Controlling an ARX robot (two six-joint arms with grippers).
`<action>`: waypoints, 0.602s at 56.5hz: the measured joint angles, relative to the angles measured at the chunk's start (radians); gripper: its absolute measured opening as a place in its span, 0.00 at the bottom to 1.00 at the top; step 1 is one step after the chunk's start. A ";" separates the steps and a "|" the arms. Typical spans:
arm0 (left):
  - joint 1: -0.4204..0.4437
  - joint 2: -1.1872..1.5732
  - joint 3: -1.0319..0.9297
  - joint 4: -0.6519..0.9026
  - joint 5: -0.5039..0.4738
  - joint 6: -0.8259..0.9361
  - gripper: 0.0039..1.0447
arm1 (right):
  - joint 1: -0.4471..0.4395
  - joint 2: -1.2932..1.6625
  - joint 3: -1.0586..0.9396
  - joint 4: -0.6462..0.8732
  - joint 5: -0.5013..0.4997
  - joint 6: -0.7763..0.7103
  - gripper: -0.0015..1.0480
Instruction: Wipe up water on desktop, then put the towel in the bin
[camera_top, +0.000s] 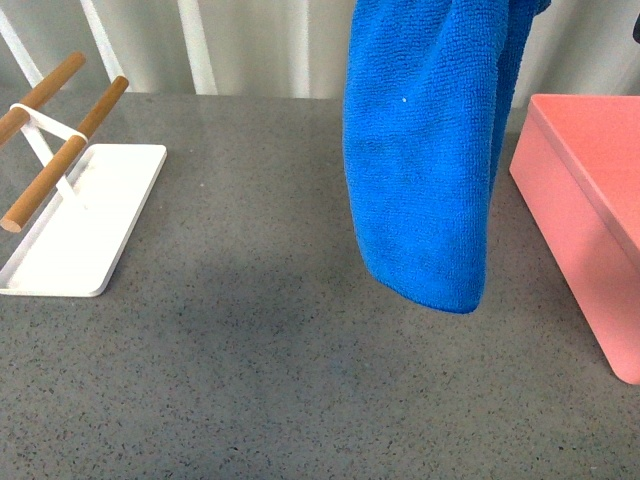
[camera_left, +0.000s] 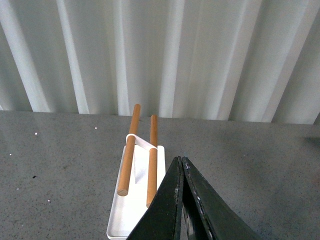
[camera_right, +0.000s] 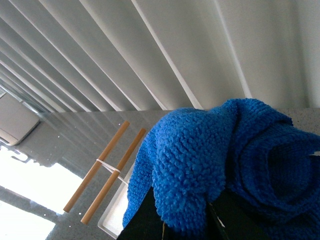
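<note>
Towel (camera_top: 430, 150), judged soft, limp and light, hung above the worktop (camera_top: 250, 350) left of the bin (camera_top: 590, 190), its bunched top, the best hold, clasped by right fingers (camera_right: 142, 222); left fingers (camera_left: 167, 210) pressed together, empty.

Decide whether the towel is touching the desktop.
Apart. The front view shows the towel hanging free, its lower edge clear of the desktop.
</note>
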 joint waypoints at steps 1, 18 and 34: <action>0.000 -0.005 0.000 -0.005 0.000 0.000 0.03 | 0.000 0.000 0.000 -0.001 0.000 -0.002 0.08; 0.000 -0.148 0.000 -0.143 0.000 0.000 0.03 | -0.004 0.000 0.000 -0.025 0.008 -0.022 0.08; 0.000 -0.241 0.000 -0.237 0.000 0.000 0.03 | 0.000 0.014 0.000 -0.029 0.016 -0.033 0.08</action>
